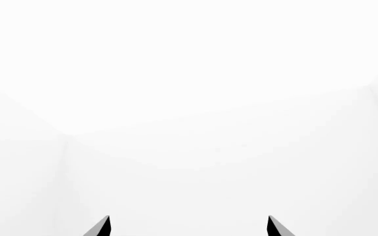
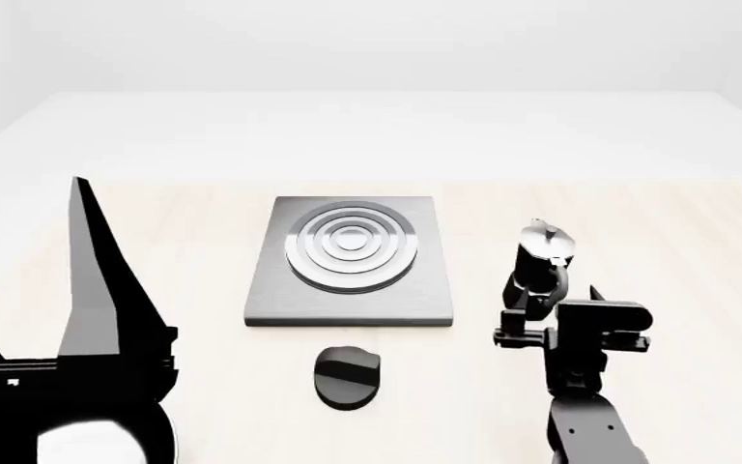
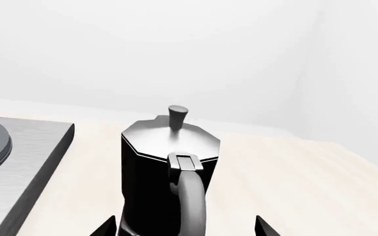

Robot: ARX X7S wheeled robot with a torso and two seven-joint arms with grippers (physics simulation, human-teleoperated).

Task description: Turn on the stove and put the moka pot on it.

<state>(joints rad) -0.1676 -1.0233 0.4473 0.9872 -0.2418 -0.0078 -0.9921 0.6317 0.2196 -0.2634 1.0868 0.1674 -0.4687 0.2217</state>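
R gripper is held low in front of the moka pot, jaws spread astride its handle, not pinching. Pot upright, handle toward robot. L gripper raised, spread.

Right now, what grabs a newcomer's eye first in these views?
The grey stove with its ringed burner sits mid-table, its black knob just in front. To its right stands the moka pot, handle facing the open right gripper. The left gripper looms at the head view's left.

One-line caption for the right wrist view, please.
Right gripper, open, lined up on the handle of the moka pot standing upright beside the stove.
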